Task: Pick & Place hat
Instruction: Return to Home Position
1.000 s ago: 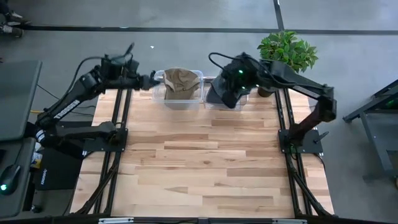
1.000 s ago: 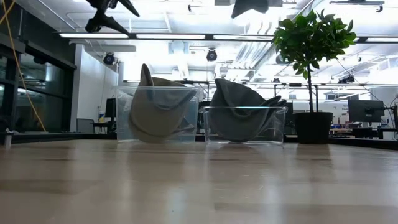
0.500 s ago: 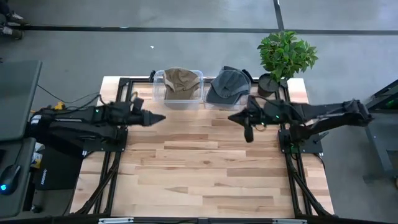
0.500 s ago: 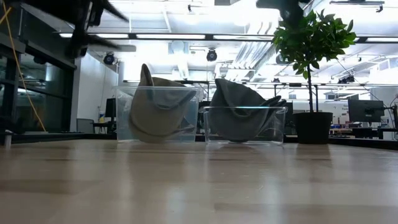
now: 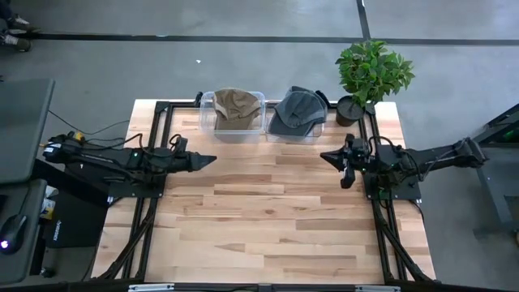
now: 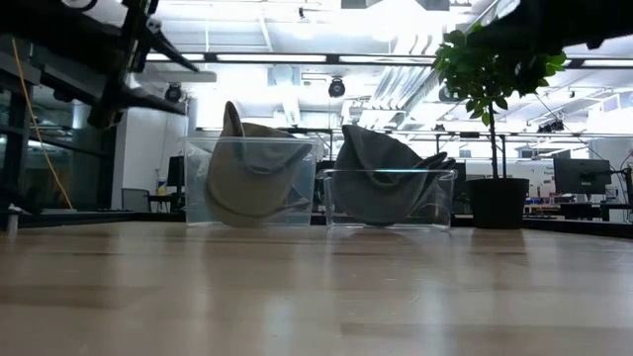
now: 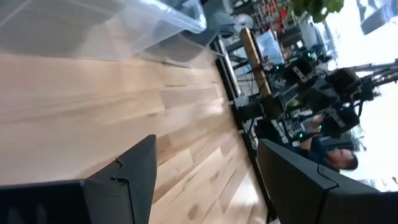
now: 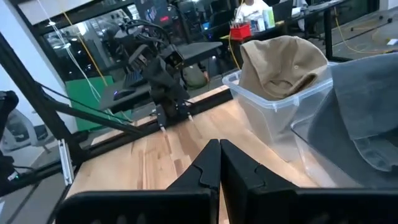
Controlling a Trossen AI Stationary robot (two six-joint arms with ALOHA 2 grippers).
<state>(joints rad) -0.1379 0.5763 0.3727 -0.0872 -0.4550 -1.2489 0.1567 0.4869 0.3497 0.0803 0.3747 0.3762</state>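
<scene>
The brown cap (image 5: 234, 104) sits in a clear bin (image 5: 233, 131) and the gray cap (image 5: 297, 112) in the clear bin (image 5: 297, 135) beside it, both at the far edge of the surface (image 5: 268, 211). Neither hand holds anything: the left hand (image 5: 204, 161), fingers spread wide, is well above the surface by the left edge, and the right hand (image 5: 327, 154), fingers pressed together, by the right edge. Both point inward, with the bins farther back and off their line, so settling to rest should clear them
</scene>
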